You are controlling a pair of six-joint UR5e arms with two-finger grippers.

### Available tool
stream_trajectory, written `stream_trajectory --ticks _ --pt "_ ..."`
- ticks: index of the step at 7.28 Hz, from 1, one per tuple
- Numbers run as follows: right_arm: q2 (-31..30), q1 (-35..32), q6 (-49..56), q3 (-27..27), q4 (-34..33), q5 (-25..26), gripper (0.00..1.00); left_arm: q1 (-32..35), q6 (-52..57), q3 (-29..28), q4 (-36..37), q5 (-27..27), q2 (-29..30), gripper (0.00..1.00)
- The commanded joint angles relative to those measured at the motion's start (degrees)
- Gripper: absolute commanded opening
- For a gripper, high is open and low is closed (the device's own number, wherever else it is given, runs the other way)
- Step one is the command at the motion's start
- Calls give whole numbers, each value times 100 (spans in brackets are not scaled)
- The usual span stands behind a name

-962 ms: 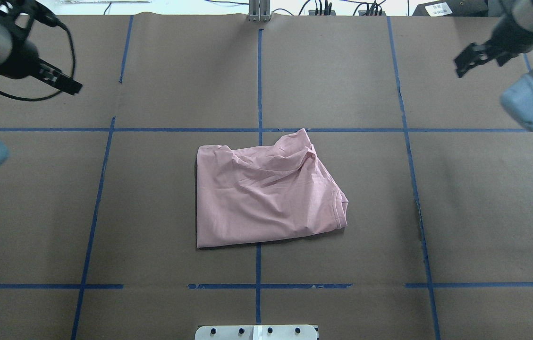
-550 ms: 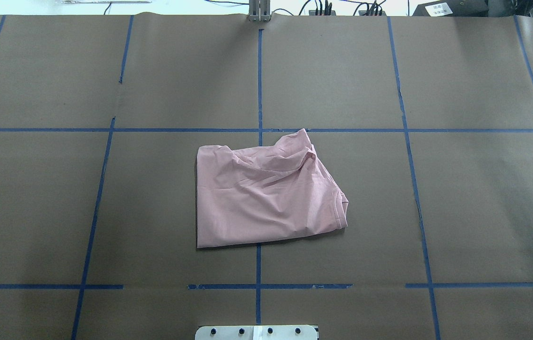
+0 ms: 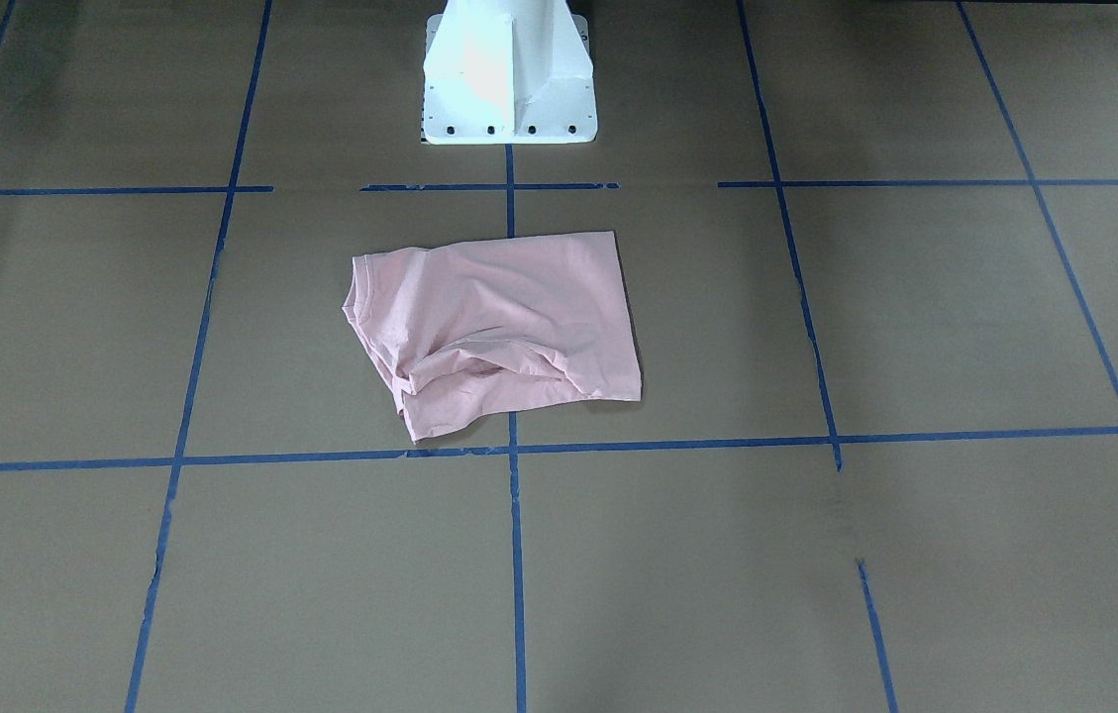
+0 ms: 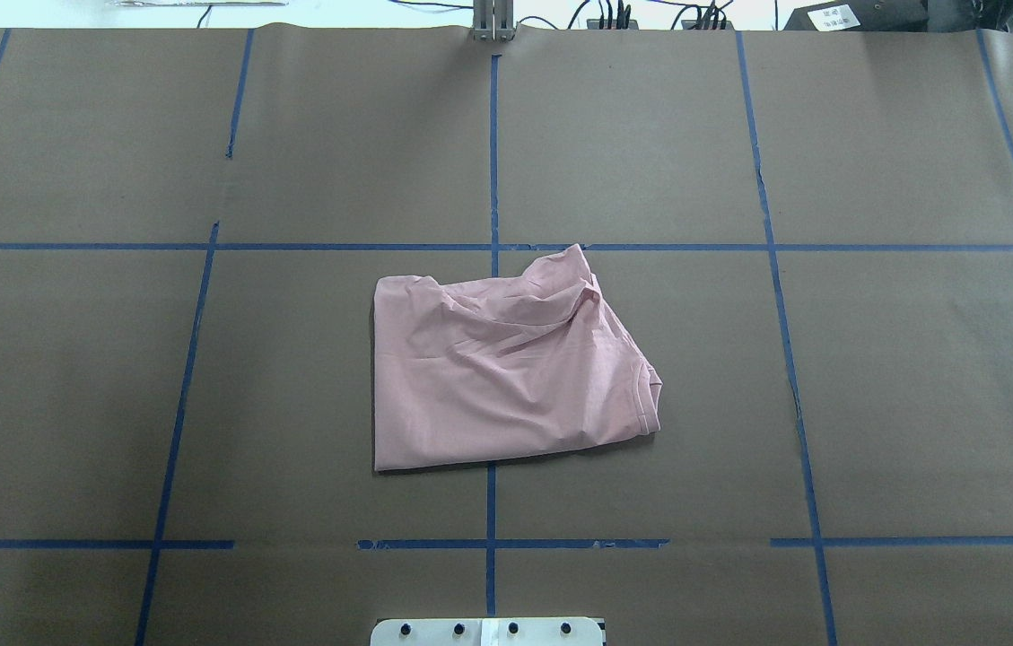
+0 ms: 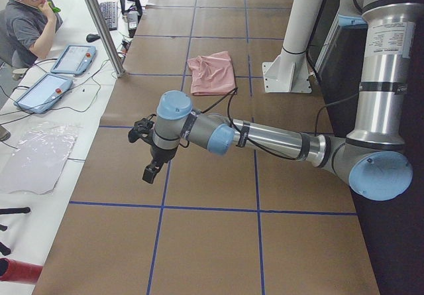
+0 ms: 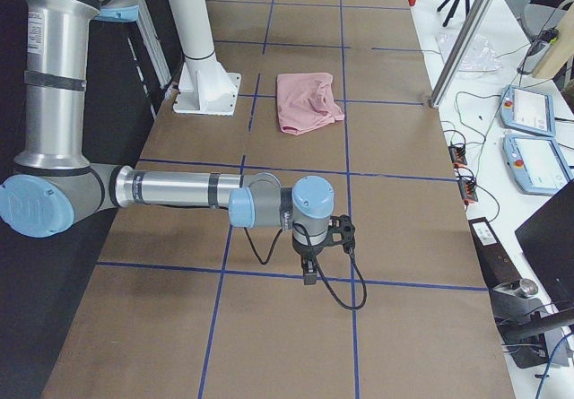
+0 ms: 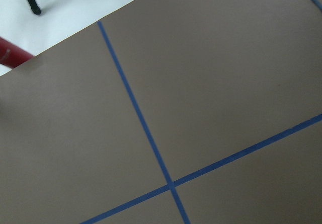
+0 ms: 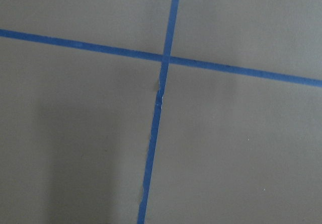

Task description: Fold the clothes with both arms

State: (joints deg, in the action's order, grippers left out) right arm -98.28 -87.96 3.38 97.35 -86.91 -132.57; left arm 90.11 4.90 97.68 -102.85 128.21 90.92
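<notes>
The pale pink T-shirt (image 4: 506, 377) lies folded in a rough rectangle at the middle of the brown table, with wrinkles along its far edge. It also shows in the front view (image 3: 499, 322) and both side views (image 5: 212, 73) (image 6: 308, 101). Its print is hidden. Both arms are out of the overhead and front views. The left gripper (image 5: 151, 172) hangs over bare table far to the shirt's left. The right gripper (image 6: 309, 273) hangs over bare table far to its right. I cannot tell whether either is open or shut. Both wrist views show table and blue tape.
The white pedestal base (image 3: 509, 69) stands on the near side of the shirt. Blue tape lines (image 4: 492, 152) grid the brown paper. An operator (image 5: 30, 16) sits by tablets (image 5: 73, 59) past the far edge. A metal post (image 5: 99, 23) and cables stand there too.
Both arms, at the overhead view's top corners one second ago, have left that view. The shirt has not moved.
</notes>
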Motion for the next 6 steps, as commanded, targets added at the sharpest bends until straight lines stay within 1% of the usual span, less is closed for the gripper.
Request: stream_trajectory --ticks 1,2,3,4,6 --pt "-200 -80 -4 12 25 -111 100 200 11 -257 396 791 -344 100" --pt "-200 -89 -4 12 16 -94 100 192 11 -310 380 759 -599 100" --pt "-200 -185 -4 20 25 -120 100 200 46 -241 354 767 -793 100" --pt "-192 -195 -4 29 25 -129 100 183 46 -249 336 811 -882 100" --pt "-191 -213 -4 64 25 -129 100 156 -41 -284 397 785 -787 100"
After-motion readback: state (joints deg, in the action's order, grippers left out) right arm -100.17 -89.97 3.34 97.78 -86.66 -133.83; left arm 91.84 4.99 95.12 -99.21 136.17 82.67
